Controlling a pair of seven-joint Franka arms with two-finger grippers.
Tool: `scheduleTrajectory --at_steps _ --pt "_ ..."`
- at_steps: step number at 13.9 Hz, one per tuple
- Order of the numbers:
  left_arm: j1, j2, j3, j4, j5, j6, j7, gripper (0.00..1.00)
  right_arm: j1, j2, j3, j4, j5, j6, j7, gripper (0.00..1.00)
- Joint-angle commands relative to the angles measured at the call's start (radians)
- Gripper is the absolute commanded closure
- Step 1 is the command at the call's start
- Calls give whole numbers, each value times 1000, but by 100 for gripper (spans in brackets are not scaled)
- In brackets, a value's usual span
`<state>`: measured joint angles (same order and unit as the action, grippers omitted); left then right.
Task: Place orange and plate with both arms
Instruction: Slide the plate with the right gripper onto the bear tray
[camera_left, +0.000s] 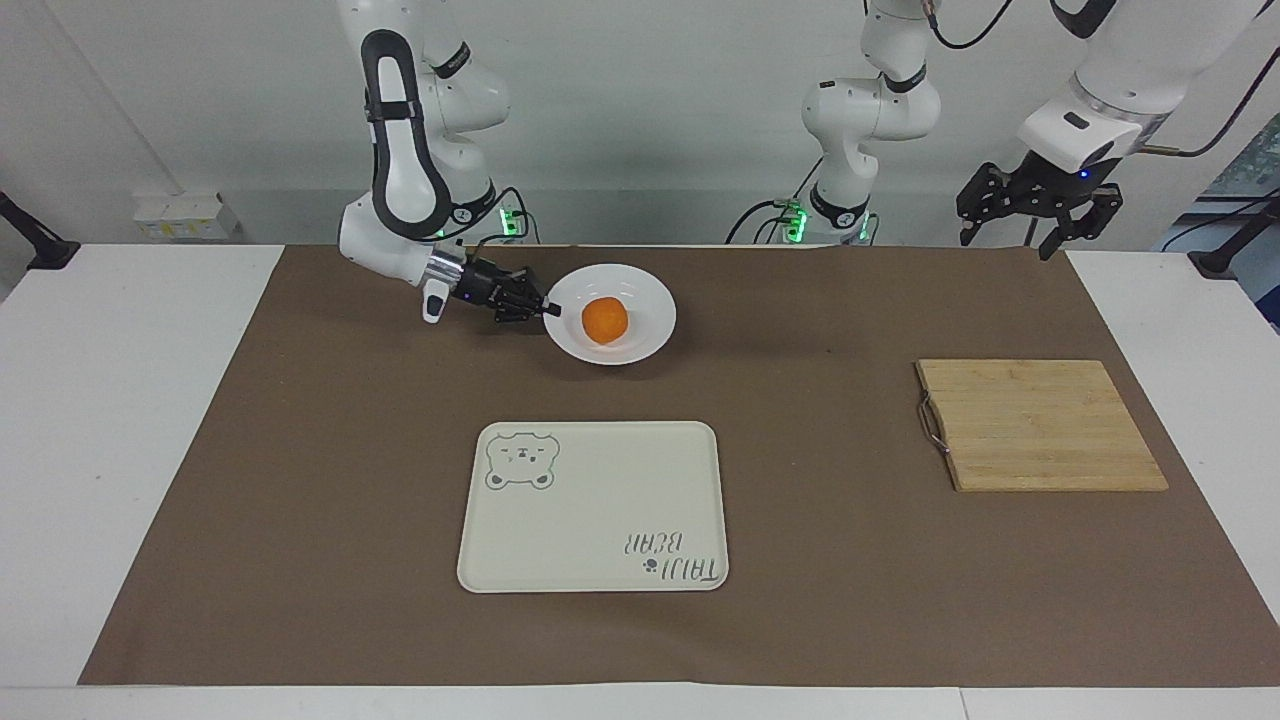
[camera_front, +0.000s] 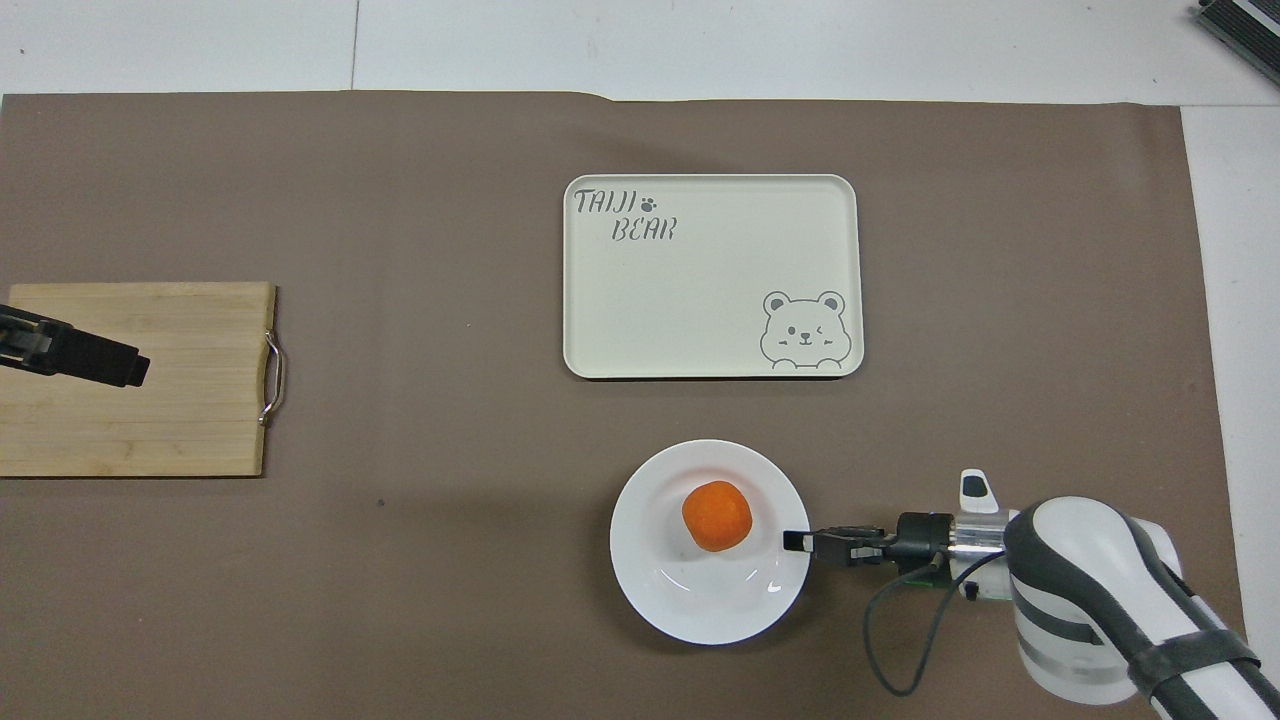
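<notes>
We find the right gripper (camera_left: 548, 310) pinched shut on the rim of the round glossy white plate (camera_left: 645, 335) carrying the small bright-orange fruit (camera_left: 604, 320), lifted near the robots (left gripper (camera_left: 1035, 215) waits aloft, open and empty), and judge the next move a level carry to the cream bear tray (camera_left: 590, 500).

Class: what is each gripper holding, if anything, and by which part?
The right gripper is shut on the plate, pinching its rim at the right arm's end. The left gripper holds nothing.

White plate (camera_left: 650, 330) lifted off the brown mat (camera_left: 300, 500) with the orange (camera_left: 604, 320) in it, right gripper (camera_left: 549, 310) clamped on its rim, left gripper (camera_left: 1035, 205) raised with fingers spread — over the mat's corner, cream bear tray (camera_left: 590, 540) and wooden board (camera_left: 1040, 425) lying flat.
</notes>
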<state>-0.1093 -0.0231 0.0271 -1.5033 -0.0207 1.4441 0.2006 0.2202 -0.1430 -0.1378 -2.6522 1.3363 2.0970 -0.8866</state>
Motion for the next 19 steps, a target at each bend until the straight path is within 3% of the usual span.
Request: scheduleTrajectory --at_steps 1,12,19 --pt "-9 5 -1 11 4 9 -15 0 -5 28 0 72 9 -22 47 100" --pt "-15 -1 -6 5 1 9 -12 0 -28 247 -3 418 6 -45 224 100" --pt "-13 -1 -6 3 1 10 -10 0 -45 449 -2 696 17 -48 297 100"
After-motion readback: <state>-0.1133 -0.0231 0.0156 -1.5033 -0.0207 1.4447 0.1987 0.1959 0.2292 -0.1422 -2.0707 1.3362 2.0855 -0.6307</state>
